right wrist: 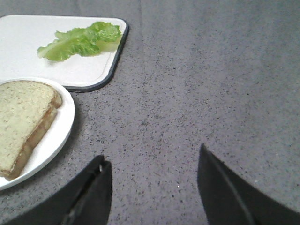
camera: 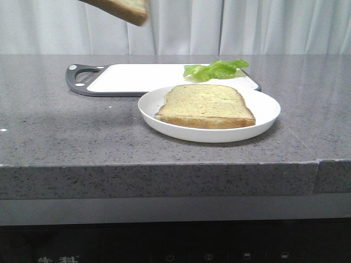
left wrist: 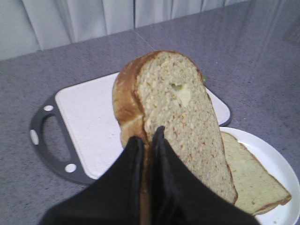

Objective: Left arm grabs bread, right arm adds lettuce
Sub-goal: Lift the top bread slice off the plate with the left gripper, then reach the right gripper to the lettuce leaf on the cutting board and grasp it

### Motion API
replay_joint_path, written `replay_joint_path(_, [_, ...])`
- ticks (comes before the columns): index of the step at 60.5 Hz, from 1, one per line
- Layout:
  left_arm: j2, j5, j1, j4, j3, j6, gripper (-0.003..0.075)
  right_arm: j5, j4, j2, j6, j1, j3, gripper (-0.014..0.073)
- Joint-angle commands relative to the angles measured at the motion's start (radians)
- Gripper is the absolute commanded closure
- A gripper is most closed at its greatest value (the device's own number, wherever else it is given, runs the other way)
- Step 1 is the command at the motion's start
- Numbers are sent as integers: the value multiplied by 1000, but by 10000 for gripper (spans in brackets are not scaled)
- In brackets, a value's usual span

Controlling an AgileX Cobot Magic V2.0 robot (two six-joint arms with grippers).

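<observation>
Front view: two bread slices show. One bread [camera: 122, 9] hangs high at the upper left edge, tilted, only its lower crust end visible, well above the grey speckled stone counter [camera: 66, 131]. The second slice [camera: 205, 107] lies flat on one round, glossy white plate [camera: 263, 115], its long axis running left to right. Behind the plate lies one white cutting board [camera: 137, 76] with a dark grey handle rim, and one ruffled bright green lettuce [camera: 215, 69] rests on the board's right end, stretched left to right.

Left wrist view: the left gripper [left wrist: 147, 140] has its two black wedge fingers [left wrist: 129, 164] pinched together on the lifted bread [left wrist: 178, 117], gripping its lower crust edge. The slice stands nearly on edge, its rounded top pointing away from the fingers, porous speckled face with a small pale dent showing, brown crust along its side. It hangs above the board and plate.

Right wrist view: the right gripper [right wrist: 152, 180] is spread wide with nothing between its fingers [right wrist: 93, 187], over bare counter, apart from the plate and lettuce [right wrist: 82, 41]
</observation>
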Motion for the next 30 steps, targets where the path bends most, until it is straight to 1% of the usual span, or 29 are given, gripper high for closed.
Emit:
replay_joint_path(1, [-115, -128, 0, 148, 67, -116, 741, -87, -6, 128, -39, 21, -110, 161])
replay_joint_path(7, [-207, -130, 0, 316, 157, -262, 741, -114, -6, 299, -92, 61, -214, 161])
replay_joint_path(11, [-257, -130, 0, 380, 202, -334, 741, -126, -6, 395, -120, 89, -294, 161])
replay_joint_path(21, [-352, -127, 0, 442, 285, -411, 741, -106, -6, 670, -174, 145, -540, 161])
replay_joint_path(30, [-371, -118, 0, 442, 305, -423, 741, -23, -6, 904, -188, 167, -789, 161])
